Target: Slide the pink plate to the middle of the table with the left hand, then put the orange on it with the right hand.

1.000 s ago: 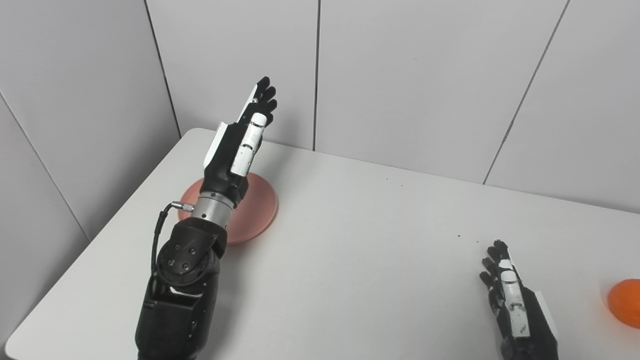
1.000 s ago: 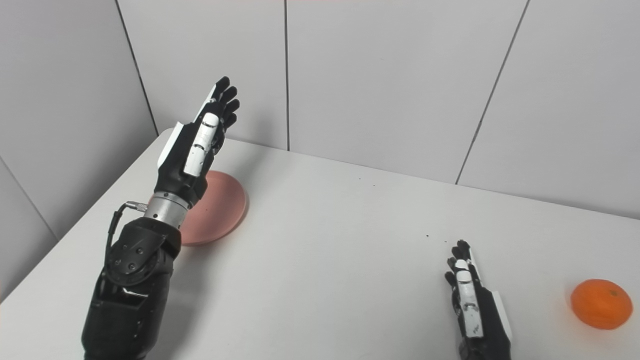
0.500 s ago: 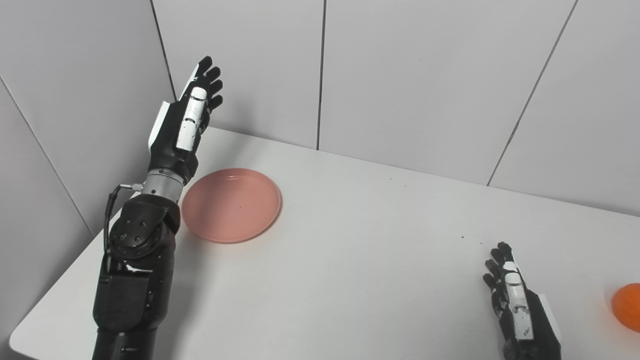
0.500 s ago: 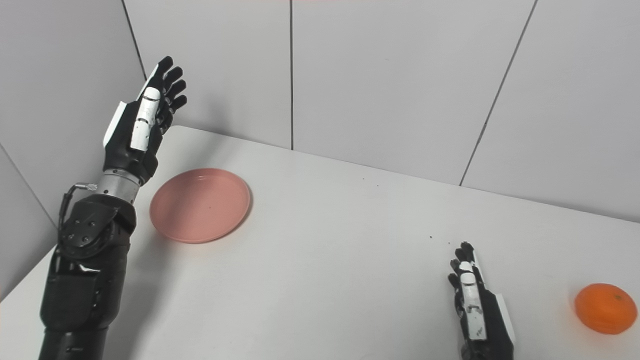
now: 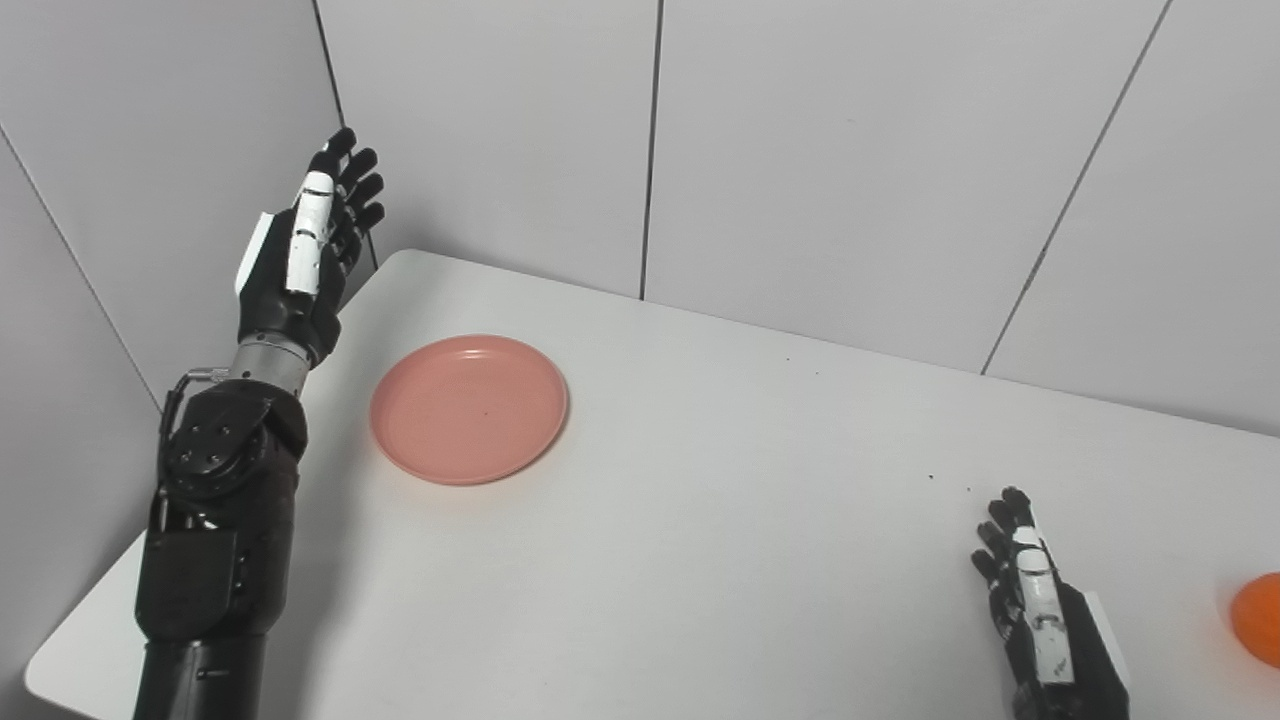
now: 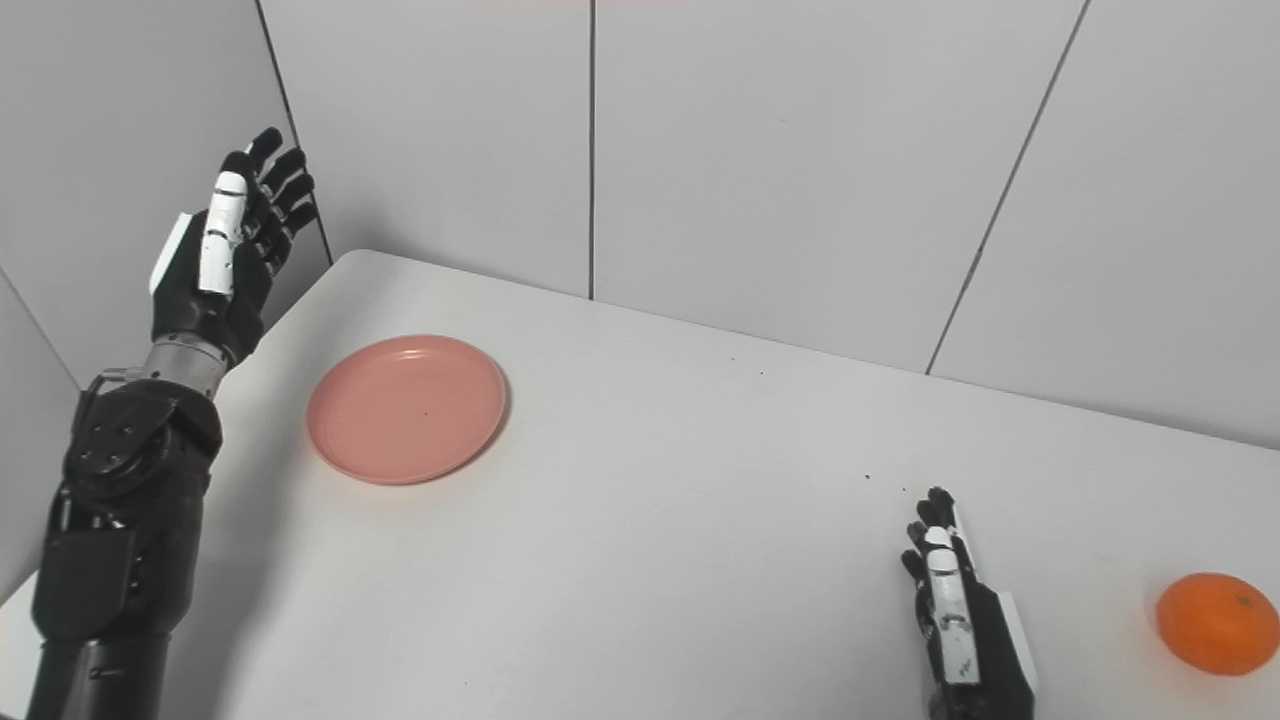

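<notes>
A pink plate (image 5: 468, 408) lies flat on the white table (image 5: 700, 520), toward its far left. My left hand (image 5: 300, 255) is raised well above the table's left edge, to the left of the plate and apart from it, open with its fingers stretched upward and holding nothing. The orange (image 6: 1217, 623) rests on the table at the far right, cut off by the edge in the left eye view. My right hand (image 6: 955, 605) sits low near the front right, open and empty, to the left of the orange and not touching it.
Grey wall panels (image 5: 800, 150) stand close behind the table and along its left side, right beside my raised left hand. Bare white tabletop stretches between the plate and my right hand.
My left hand has swung to the left, from over the plate to beyond the table's left edge, uncovering the whole plate. The plate, the orange and my right hand have stayed put.
</notes>
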You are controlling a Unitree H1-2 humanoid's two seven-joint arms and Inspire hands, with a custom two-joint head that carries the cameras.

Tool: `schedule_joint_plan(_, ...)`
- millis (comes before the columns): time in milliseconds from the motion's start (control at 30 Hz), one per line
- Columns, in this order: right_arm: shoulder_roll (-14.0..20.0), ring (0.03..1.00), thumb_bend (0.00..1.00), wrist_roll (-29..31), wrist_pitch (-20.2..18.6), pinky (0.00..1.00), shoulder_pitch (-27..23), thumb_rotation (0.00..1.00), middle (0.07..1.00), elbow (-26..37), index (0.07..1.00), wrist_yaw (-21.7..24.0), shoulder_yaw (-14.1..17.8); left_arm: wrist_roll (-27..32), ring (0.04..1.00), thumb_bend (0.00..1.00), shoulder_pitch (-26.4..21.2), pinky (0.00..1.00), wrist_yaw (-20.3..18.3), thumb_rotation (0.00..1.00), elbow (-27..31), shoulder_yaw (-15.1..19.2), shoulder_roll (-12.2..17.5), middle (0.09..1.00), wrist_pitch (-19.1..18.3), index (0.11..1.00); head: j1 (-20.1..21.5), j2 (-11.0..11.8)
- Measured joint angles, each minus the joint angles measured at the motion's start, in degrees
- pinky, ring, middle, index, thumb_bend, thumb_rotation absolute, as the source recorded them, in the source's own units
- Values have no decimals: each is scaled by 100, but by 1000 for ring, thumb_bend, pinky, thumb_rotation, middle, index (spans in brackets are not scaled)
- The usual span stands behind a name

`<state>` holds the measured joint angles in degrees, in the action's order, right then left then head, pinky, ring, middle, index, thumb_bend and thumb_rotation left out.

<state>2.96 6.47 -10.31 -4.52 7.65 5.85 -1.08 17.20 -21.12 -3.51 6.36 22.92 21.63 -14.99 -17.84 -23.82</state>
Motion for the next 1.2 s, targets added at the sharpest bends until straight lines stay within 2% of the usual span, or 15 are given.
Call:
schedule_joint_plan(333, 0, 1000, 154, 26, -4, 1000, 0, 1000, 1000, 0, 1000, -4, 6, 110, 944, 357, 65, 954, 121, 1000, -174, 36, -1, 943, -17, 926, -9, -9)
schedule_joint_plan(500, 4, 1000, 167, 49, -9, 1000, 0, 1000, 1000, 0, 1000, 2, 30, 138, 948, 342, 152, 952, 130, 1000, -396, 32, -2, 946, -35, 935, -35, 0)
schedule_joint_plan(633, 14, 1000, 171, 45, -12, 1000, 3, 1000, 1000, 2, 1000, 4, 29, 191, 949, 376, 161, 958, 111, 1000, -578, 32, -1, 944, -34, 938, -44, 0)
schedule_joint_plan(1200, 13, 1000, 164, 9, -119, 1000, 23, 1000, 1000, 88, 1000, -10, 39, 381, 961, 315, 180, 980, 18, 1000, -1357, 85, 7, 957, 22, 950, -70, 9)
